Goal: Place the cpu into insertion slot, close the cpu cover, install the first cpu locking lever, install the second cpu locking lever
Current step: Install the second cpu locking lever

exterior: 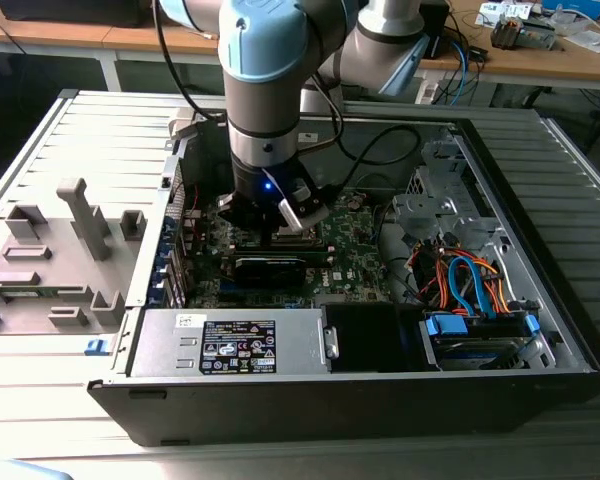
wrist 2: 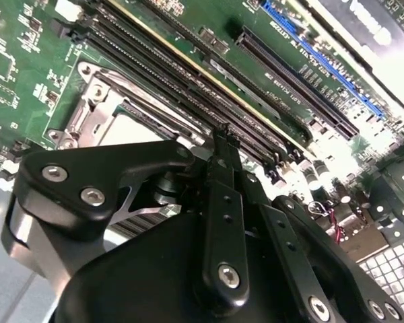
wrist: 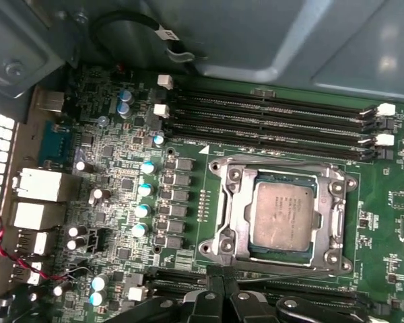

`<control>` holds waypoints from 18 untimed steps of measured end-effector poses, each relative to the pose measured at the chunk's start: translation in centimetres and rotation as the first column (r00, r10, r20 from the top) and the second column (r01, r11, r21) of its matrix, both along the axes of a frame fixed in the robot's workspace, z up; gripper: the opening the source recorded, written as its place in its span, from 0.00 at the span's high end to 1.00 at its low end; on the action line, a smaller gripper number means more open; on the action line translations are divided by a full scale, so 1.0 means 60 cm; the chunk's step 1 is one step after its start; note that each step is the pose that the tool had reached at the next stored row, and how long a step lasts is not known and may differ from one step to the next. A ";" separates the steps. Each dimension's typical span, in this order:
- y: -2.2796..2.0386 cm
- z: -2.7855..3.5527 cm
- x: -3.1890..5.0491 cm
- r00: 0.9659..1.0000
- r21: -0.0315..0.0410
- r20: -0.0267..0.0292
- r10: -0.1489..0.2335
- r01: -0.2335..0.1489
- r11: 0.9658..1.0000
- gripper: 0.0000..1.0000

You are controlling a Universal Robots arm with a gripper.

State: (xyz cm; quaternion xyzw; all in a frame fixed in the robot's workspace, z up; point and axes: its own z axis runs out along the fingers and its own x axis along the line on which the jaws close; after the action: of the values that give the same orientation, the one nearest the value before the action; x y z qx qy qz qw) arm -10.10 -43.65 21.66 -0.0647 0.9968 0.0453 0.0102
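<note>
Cpu: flat silver-grey square, seated level in insertion slot. Cpu cover: thin silver frame, closed flat around chip, top exposed through cut-out. Assembly lies mid-motherboard, just beside the memory slots.

Across the back, a wooden table on white legs strewn with cables and small devices, dark floor beneath, and in front a pale grey ribbed work surface under even light.
</note>
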 end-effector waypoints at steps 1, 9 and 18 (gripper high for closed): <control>-0.0011 0.000 -0.001 1.000 0.002 0.000 0.001 -0.001 1.000 0.89; -0.0236 -0.003 -0.007 1.000 0.042 0.000 0.003 -0.003 0.999 0.89; -0.0212 -0.012 -0.009 1.000 0.049 0.000 0.016 -0.016 0.999 0.89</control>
State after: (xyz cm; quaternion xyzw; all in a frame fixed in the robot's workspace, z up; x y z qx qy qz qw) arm -10.65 -44.92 20.93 -0.0723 0.9949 0.0697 0.0112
